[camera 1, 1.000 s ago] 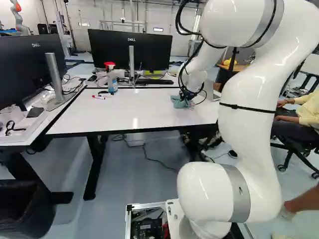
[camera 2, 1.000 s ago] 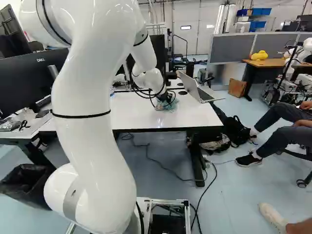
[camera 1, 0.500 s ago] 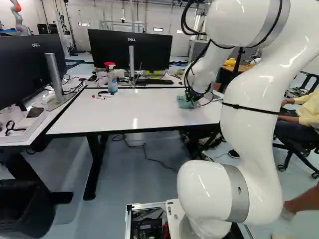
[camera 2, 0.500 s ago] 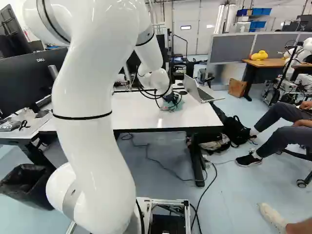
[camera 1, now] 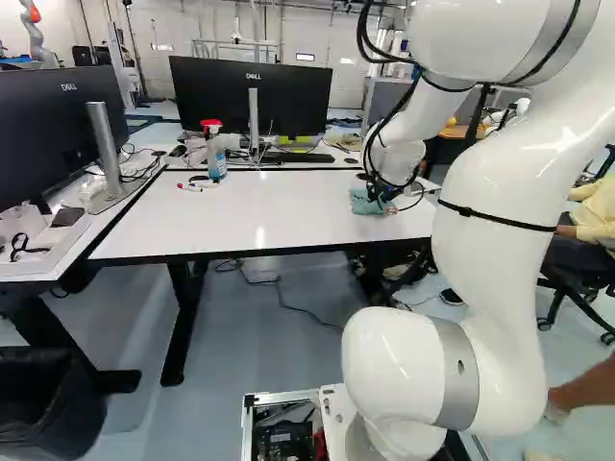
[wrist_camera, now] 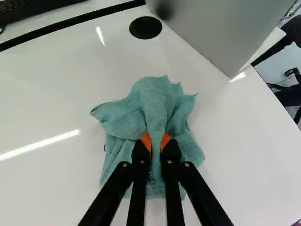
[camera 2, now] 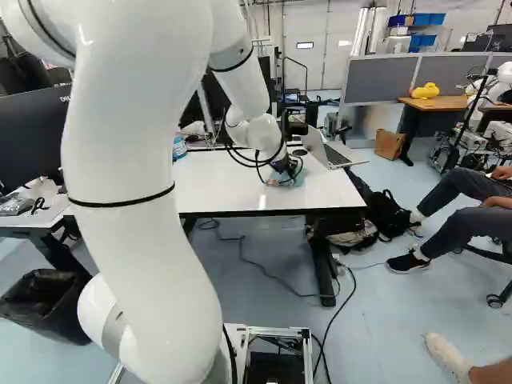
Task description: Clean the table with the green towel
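At the right part of the white table (camera 1: pixel 240 213) in the left base view, my gripper (camera 1: pixel 381 196) points down at the green towel (camera 1: pixel 362 203). The wrist view shows the gripper (wrist_camera: pixel 156 145) pinching a raised fold of the towel (wrist_camera: pixel 157 108) between its orange pads. The rest of the cloth spreads crumpled around the fingers on the white surface. In the right base view the towel (camera 2: pixel 294 178) shows only partly, behind cables and the wrist.
A laptop (camera 2: pixel 326 150) stands right of the towel. Monitors (camera 1: pixel 252 99), a keyboard (camera 1: pixel 298 157), a spray bottle (camera 1: pixel 215 154) and markers (camera 1: pixel 190 186) are farther left or back. Another robot (camera 1: pixel 36 34) stands far back; a seated person (camera 2: pixel 468 196) is at the right.
In both base views the arm has shifted a little to the right, and the gripped towel has moved with it across the table. The base has stayed put.
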